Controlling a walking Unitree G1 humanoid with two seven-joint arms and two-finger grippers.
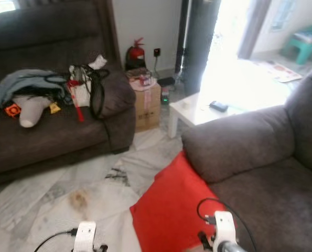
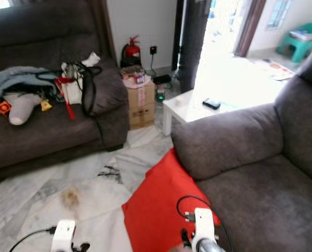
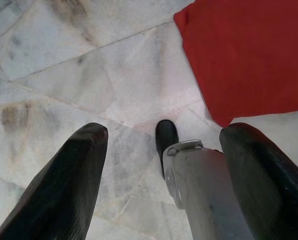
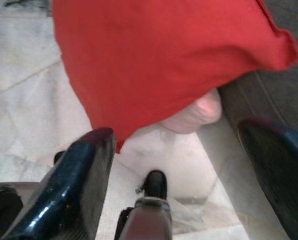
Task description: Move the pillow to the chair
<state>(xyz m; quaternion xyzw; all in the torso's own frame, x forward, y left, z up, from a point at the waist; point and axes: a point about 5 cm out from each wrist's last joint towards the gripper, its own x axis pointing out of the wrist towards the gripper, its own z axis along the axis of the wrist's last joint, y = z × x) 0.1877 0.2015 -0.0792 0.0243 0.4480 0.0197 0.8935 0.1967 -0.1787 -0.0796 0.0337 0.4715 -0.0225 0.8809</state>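
One red pillow [image 1: 169, 207] is lying on the marble floor [image 1: 66, 189], leaning with its upper edge against the front of the grey armchair [image 1: 260, 173] at the robot's right. Both hands are hanging low over the floor with nothing between their fingers. In the left wrist view the left hand [image 3: 161, 165] is standing spread wide above bare tiles, the pillow's corner lying ahead of it and apart from its fingers [image 3: 63, 185]. In the right wrist view the right hand [image 4: 184, 165] is also spread wide, its fingers [image 4: 73, 190] hovering just short of the pillow's lower edge; a pale rounded shape is showing under that edge, possibly an inner cushion, though the view is too close to tell. Across the room a dark brown sofa [image 1: 51, 131] is carrying a heap of clothes [image 1: 24, 84], a bag [image 1: 85, 86] and small items. Beside its arm a cardboard box [image 1: 148, 105] is standing, with a red fire extinguisher [image 1: 136, 52] behind it against the wall. A white low coffee table [image 1: 197, 110] with a dark device [image 1: 218, 106] on it is sitting beyond the armchair's arm.
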